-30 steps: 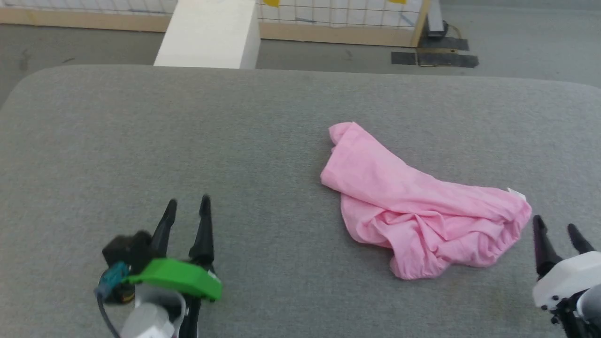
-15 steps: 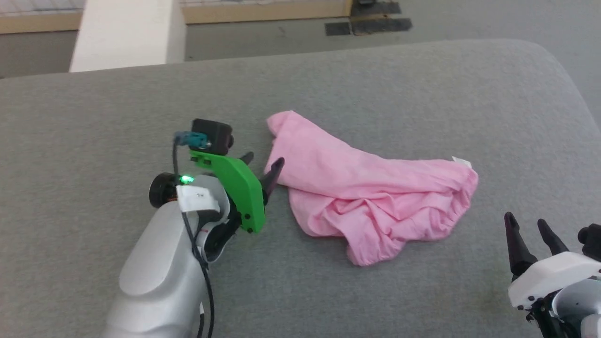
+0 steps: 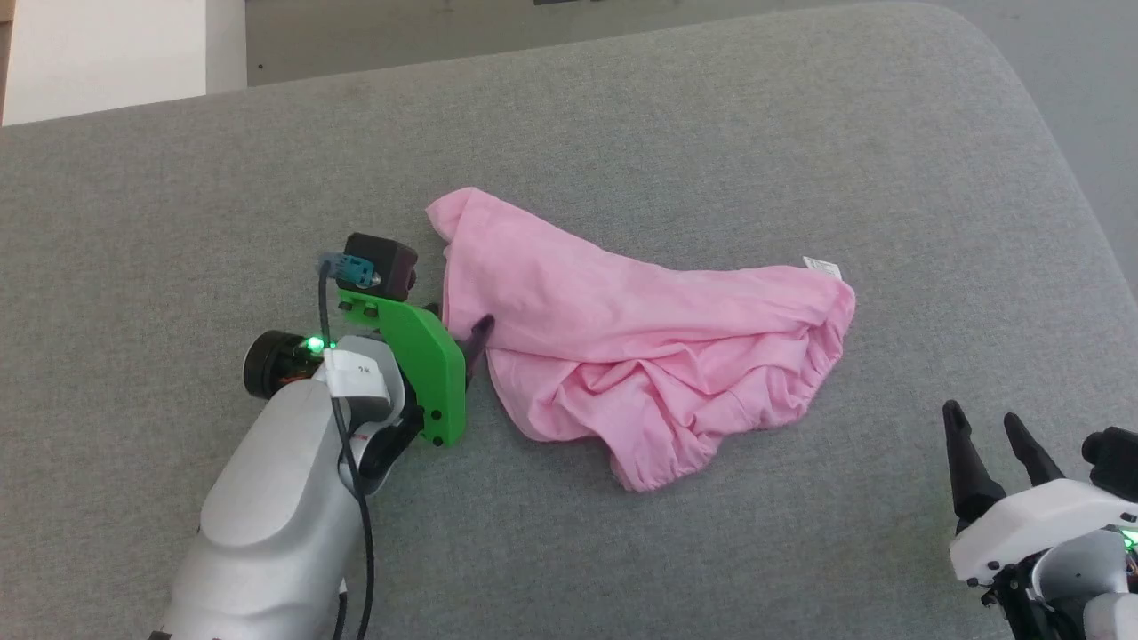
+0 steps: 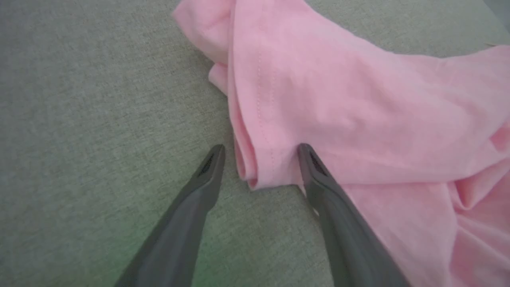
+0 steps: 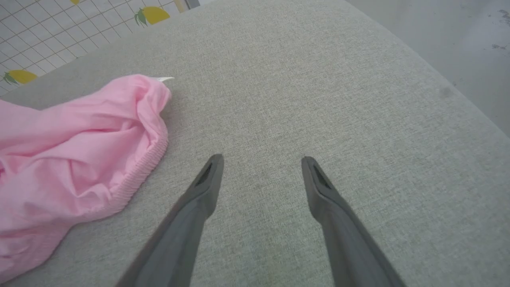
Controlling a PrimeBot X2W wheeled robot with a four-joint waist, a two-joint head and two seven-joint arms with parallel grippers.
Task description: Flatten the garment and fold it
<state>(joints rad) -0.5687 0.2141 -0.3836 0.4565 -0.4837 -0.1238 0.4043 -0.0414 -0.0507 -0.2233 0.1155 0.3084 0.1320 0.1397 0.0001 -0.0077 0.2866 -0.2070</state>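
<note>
The garment (image 3: 640, 338) lies crumpled on the grey cloth-covered surface (image 3: 711, 133), a little right of its middle. Its small white label (image 3: 822, 267) sticks out at the far right corner.

The left pincer (image 4: 261, 149) is at the garment's left edge, released, with its fingers spread. In the left wrist view a folded, stitched edge of the pink fabric sits between the two fingertips. One finger (image 4: 207, 171) is over bare surface and the other (image 4: 314, 171) is over the cloth. Whether the tips touch the fabric cannot be told.

The right pincer (image 3: 983, 414) is also released and holds nothing. It sits near the surface's right edge, apart from the garment. In the right wrist view the garment's gathered, ribbed hem (image 5: 139, 171) lies to the left of its fingers, with bare surface between them.
</note>
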